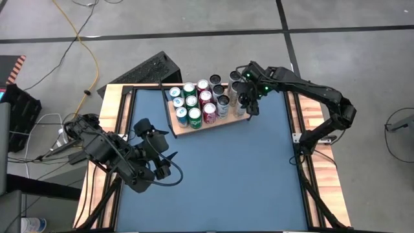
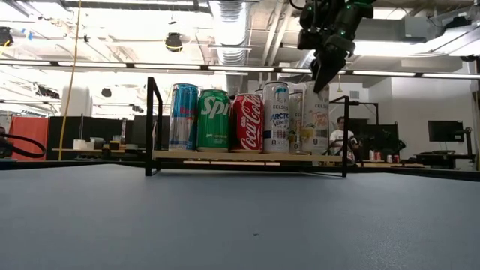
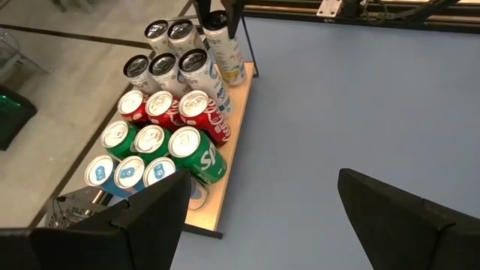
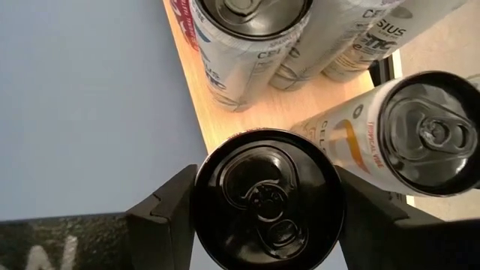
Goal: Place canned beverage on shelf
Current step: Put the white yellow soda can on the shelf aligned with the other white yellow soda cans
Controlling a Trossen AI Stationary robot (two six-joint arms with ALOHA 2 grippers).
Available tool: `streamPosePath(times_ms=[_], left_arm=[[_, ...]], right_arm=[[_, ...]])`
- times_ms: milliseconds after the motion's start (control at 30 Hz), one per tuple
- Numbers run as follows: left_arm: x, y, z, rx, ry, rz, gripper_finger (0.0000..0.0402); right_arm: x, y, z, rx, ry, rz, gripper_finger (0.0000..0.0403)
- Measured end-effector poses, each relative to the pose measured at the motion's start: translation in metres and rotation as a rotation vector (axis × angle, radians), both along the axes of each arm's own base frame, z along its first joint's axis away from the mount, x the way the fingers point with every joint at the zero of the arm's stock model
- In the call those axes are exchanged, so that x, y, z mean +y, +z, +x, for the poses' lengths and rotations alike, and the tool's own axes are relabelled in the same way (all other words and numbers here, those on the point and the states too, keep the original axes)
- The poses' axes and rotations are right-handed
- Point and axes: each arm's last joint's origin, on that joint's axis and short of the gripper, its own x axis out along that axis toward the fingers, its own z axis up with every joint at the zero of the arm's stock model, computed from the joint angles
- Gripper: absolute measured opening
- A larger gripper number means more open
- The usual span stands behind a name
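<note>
Overhead, right end effector [image 4: 262, 217] straddling black-topped can [image 4: 268, 199] — on shelf [image 4: 247, 124].

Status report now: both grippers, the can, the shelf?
Right gripper straddles black-topped can standing on light-wood shelf, grip unclear. Left gripper open, waiting over blue table. White Celsius can close beside.

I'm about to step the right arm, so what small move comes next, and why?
Probably open the right end effector wider, then lift straight up. In the right wrist view its fingers flank the black-topped can, which appears to stand on the shelf beside the other Celsius cans. The left end effector waits open, away from the shelf.
</note>
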Motion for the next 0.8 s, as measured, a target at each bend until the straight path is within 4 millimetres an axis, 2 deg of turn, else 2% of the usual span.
streamPosePath(times_ms=[667, 800], left_arm=[[0.0000, 0.0000, 0.0000, -0.002, 0.003, -0.004, 0.0325], [0.0000, 0.0000, 0.0000, -0.007, 0.009, -0.011, 0.0325]], right_arm=[[-0.0035, 0.0009, -0.0005, -0.027, 0.001, 0.009, 0.0240], [-0.0068, -0.0078, -0.0028, -0.017, -0.013, 0.014, 0.0240]])
